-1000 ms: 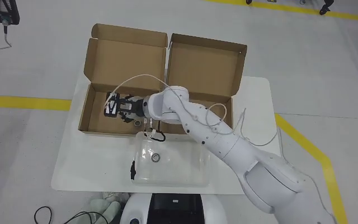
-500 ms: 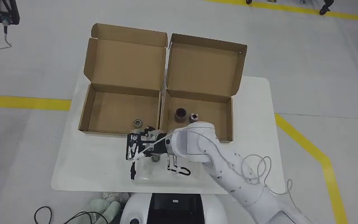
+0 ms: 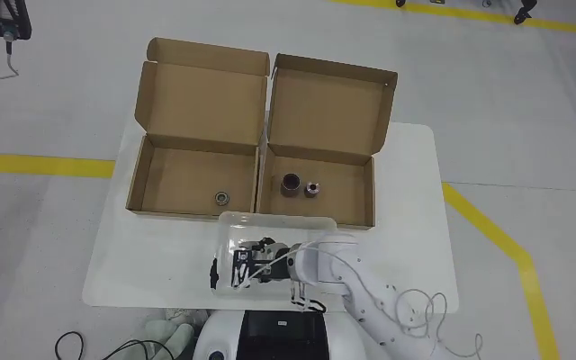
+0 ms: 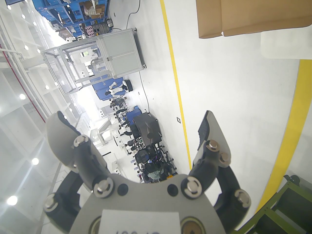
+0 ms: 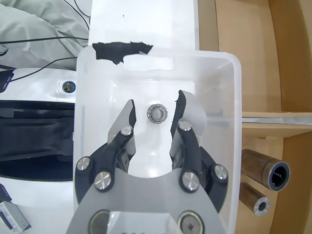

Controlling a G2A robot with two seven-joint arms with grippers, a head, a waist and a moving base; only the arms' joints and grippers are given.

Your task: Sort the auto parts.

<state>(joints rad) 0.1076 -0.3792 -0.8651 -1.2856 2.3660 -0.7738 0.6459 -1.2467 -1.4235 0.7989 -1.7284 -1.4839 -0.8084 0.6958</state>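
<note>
The left gripper [image 4: 132,115] is held open and empty, aimed away from the boxes. In the left box [image 3: 180,175] one bearing [image 3: 220,195] is lodged. Over the bin [image 3: 270,219], just in front of both boxes, the right gripper [image 5: 156,98] is coming down, its jaws part open well above a lone ring [image 5: 158,113] and not touching it. In the right box [image 3: 346,193] a sleeve [image 3: 290,184] and a bush [image 3: 311,188] are laid. The pick-up is judged to be in hand. The jaws are next to be lowered and closed squarely on the ring, which is then to be lifted clear of the bin wall. The ring resembles the bearing, so the left box is the likely destination.
</note>
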